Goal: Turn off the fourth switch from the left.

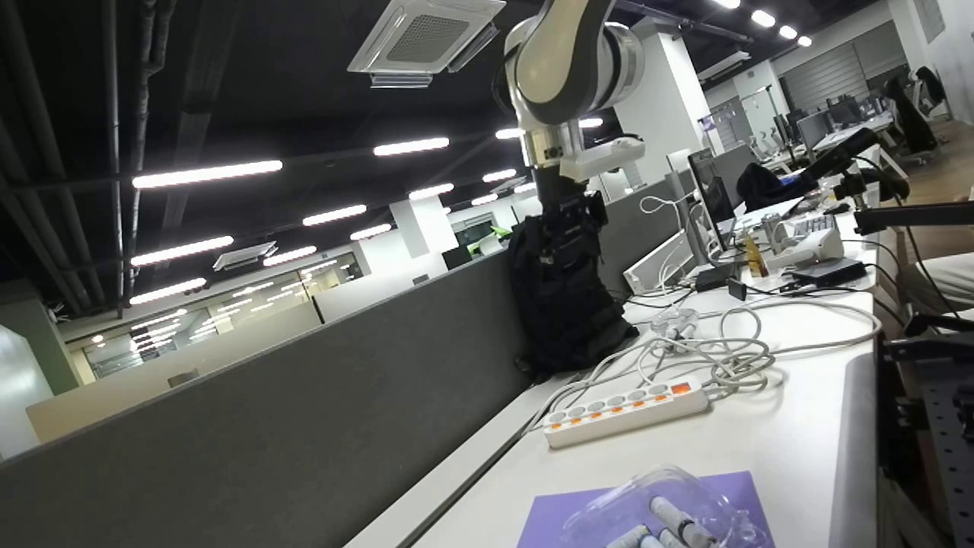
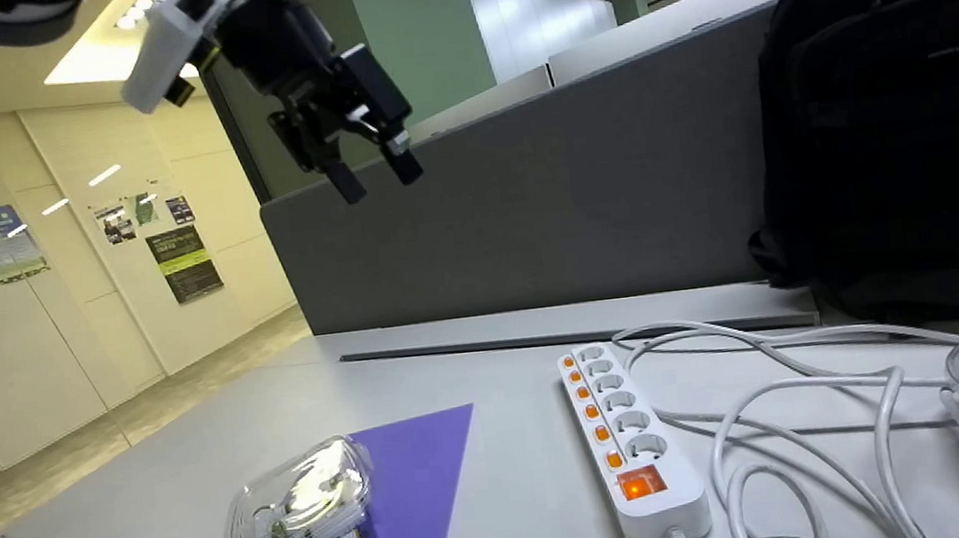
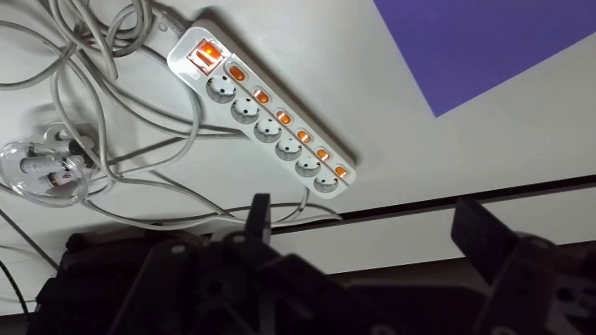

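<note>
A white power strip (image 1: 631, 422) lies on the white desk in both exterior views (image 2: 647, 505). In the wrist view the strip (image 3: 274, 125) runs diagonally at the upper middle. A row of several small orange switches (image 3: 304, 136) lines one long side, beside round sockets. A larger, glowing orange switch (image 3: 206, 56) sits at the cable end. I cannot tell whether each small switch is on or off. My gripper (image 3: 362, 210) is open and empty, fingers wide apart. In an exterior view it (image 2: 381, 183) hangs high above the desk, well clear of the strip.
Tangled grey-white cables (image 2: 781, 424) lie beside the strip with a clear round container (image 3: 44, 172). A purple sheet (image 2: 428, 461) bears a clear box (image 2: 291, 511) of small bottles. A black backpack (image 1: 571, 312) leans on the grey partition (image 2: 527, 210) behind the desk.
</note>
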{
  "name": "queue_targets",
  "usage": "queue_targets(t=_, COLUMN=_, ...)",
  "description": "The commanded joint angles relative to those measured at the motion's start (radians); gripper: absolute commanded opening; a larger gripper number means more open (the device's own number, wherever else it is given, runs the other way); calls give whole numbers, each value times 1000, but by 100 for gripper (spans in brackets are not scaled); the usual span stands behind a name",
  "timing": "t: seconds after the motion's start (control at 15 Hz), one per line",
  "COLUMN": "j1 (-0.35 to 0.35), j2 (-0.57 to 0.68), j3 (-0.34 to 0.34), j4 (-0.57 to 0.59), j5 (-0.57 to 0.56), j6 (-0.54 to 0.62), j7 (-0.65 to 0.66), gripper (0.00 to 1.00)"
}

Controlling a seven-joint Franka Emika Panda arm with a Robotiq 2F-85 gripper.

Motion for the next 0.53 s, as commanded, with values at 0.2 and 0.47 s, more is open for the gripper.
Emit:
queue_targets(t=0.2, j1=-9, j2=268, j3=-59, j4=174, j5=-43, j6=20, j7=61, gripper=74)
queue_targets(t=0.47, j1=11, j2=390, j3=-96, j4=276, j5=-22, j6=23, j7=54, gripper=45)
